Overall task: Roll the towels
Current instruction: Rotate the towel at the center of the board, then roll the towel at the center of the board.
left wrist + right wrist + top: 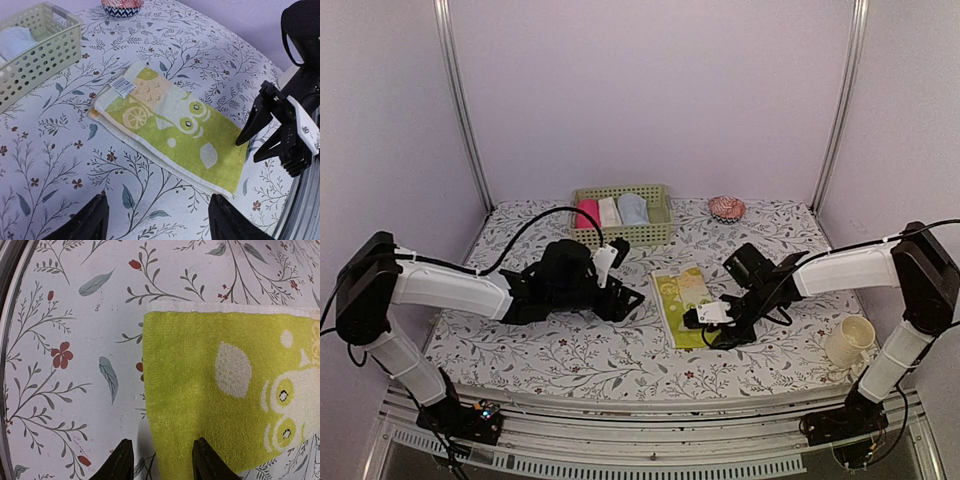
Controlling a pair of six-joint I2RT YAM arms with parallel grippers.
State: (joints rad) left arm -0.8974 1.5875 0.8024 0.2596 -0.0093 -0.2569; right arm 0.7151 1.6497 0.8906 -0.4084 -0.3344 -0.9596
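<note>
The yellow-green towel (pixel 680 300) lies flat, folded into a long strip, on the floral tablecloth; its pale printed shapes and a white tag show in the left wrist view (pixel 170 125). My left gripper (pixel 632 300) hovers just left of it, open, with only bare cloth between its fingers (pixel 160 225). My right gripper (pixel 692 320) sits at the towel's near end, open, its fingers astride the towel's edge (pixel 161 465); the towel (pixel 225 390) spreads beyond them. The light blue towel (pixel 633 209) rests in the basket.
A pale green basket (pixel 620 236) at the back holds a pink roll (pixel 587 213) and a cream-white roll (pixel 610 211). A red patterned bowl (pixel 726 208) stands to its right. A cream cup (pixel 850 342) sits near the right arm's base.
</note>
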